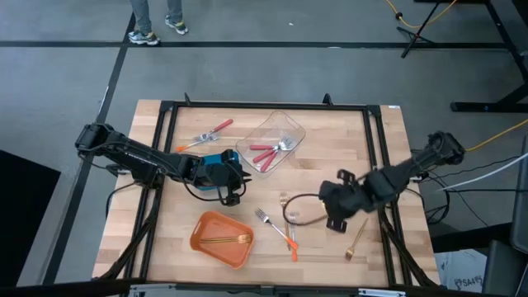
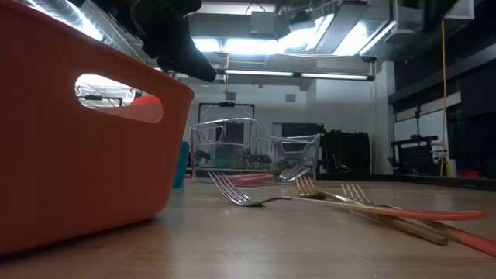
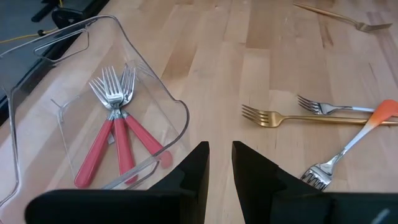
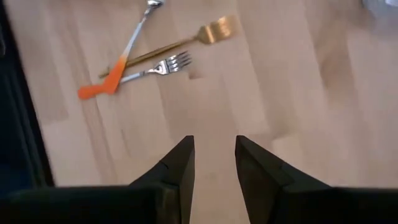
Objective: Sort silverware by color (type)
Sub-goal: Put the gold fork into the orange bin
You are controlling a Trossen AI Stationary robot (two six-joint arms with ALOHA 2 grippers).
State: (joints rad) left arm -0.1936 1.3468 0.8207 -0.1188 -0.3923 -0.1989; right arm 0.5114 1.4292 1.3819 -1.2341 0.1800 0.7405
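Observation:
My left gripper (image 1: 232,191) hovers open and empty over bare wood near the clear container (image 1: 271,142), which holds three red-handled forks (image 3: 115,127). Another red-handled fork (image 1: 213,132) lies on the table to the far left. My right gripper (image 1: 333,211) is open above the table, right of the centre. Two orange-handled forks (image 1: 280,233) and a gold fork (image 1: 285,205) lie crossed in the middle; the right wrist view shows them too, orange-handled forks (image 4: 127,59) over the gold fork (image 4: 186,38). Two gold forks rest in the orange container (image 1: 202,227); another gold fork (image 1: 356,241) lies near the right edge.
A blue container (image 1: 216,163) sits under my left arm, beside the clear container. A dark cable (image 1: 305,216) loops above the table by my right gripper. The orange container's wall (image 2: 77,132) fills the left of the low view. A gold fork lies between the two grippers.

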